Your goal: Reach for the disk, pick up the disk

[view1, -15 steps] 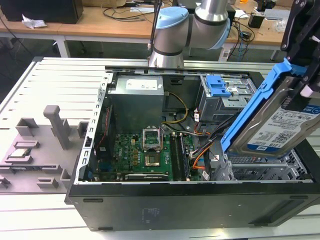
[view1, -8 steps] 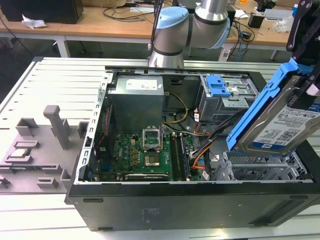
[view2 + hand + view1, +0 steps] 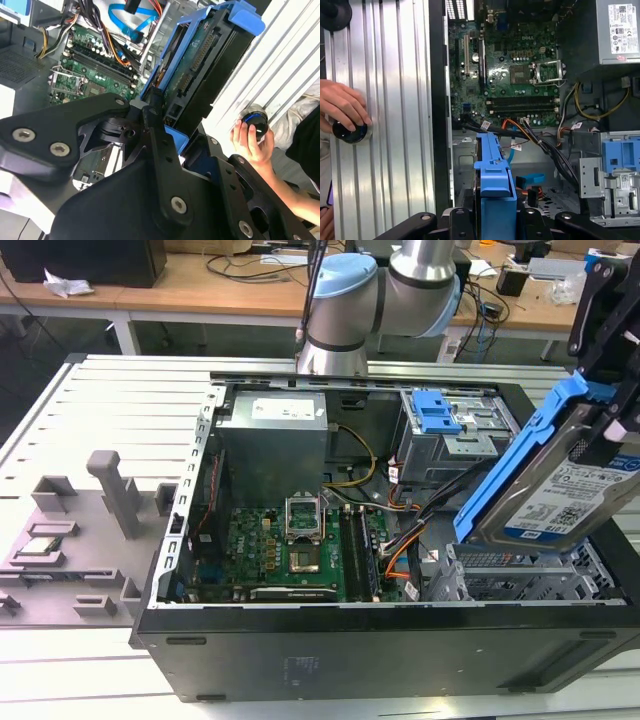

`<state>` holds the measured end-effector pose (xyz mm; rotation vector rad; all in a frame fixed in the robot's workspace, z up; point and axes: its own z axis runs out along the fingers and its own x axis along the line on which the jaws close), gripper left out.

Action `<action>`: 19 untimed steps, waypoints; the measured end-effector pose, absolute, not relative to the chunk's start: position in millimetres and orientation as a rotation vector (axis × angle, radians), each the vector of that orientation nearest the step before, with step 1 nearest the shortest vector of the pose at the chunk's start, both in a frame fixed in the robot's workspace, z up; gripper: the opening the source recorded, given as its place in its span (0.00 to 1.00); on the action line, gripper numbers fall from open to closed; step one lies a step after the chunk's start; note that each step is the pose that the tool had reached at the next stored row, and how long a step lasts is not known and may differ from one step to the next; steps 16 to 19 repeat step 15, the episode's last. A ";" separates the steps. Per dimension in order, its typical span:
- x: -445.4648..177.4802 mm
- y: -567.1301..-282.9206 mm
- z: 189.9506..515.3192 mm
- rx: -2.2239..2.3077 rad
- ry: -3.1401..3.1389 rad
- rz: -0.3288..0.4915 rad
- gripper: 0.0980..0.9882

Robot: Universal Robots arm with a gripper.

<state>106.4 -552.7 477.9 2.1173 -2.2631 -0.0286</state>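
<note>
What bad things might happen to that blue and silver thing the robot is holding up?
The gripper holds the disk tilted above the open computer case, so a slip might drop it onto the motherboard. Cables run close beneath it and might snag. A person's hand rests on a knob near the arm and might get bumped.

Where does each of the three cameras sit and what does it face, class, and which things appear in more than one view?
Exterior view: off the arm, looking down into the open computer case; arm base behind it, gripper holding the disk raised and tilted.
Second wrist view: on the wrist, looking along the black gripper links at the clamped disk; a person's hand rests on a knob.
First wrist view: on the wrist, facing down onto the motherboard.
Shared: disk, motherboard; both wrist views show the hand.
</note>
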 end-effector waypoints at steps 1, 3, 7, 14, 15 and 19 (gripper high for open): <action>108.7 -550.9 476.3 2.117 -2.262 -0.028 0.31; 112.3 -548.1 473.2 2.117 -2.260 -0.026 0.31; 118.4 -543.2 467.0 2.116 -2.256 -0.022 0.31; 120.8 -541.7 462.9 2.114 -2.254 -0.018 0.31; 120.8 -541.7 462.9 2.114 -2.254 -0.018 0.31; 120.8 -541.7 462.9 2.114 -2.254 -0.018 0.31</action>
